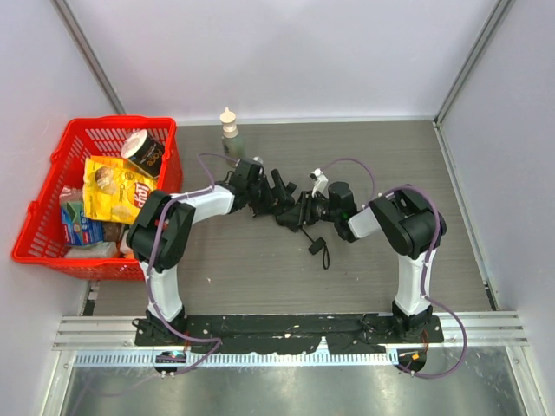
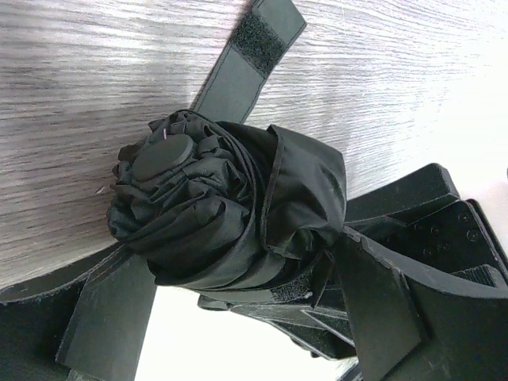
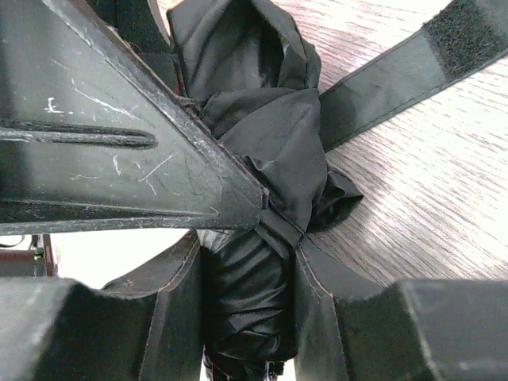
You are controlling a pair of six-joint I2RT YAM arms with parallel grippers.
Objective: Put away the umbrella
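The umbrella (image 1: 293, 211) is a folded bundle of black fabric, held just above the middle of the wooden table between both arms. Its wrist loop (image 1: 322, 249) hangs toward the near side. My left gripper (image 1: 274, 196) is shut on the bundle from the left. In the left wrist view the gripper (image 2: 234, 254) holds the rolled fabric (image 2: 214, 214), tip cap (image 2: 163, 155) facing the camera, and the loose velcro strap (image 2: 252, 49) lies on the table. My right gripper (image 1: 310, 211) is shut on it from the right. In the right wrist view this gripper (image 3: 250, 258) clamps the fabric (image 3: 254, 135).
A red basket (image 1: 52, 225) with snack bags and a can stands at the left edge. A small bottle (image 1: 228, 126) stands at the back by the wall. Grey walls close the table at back, left and right.
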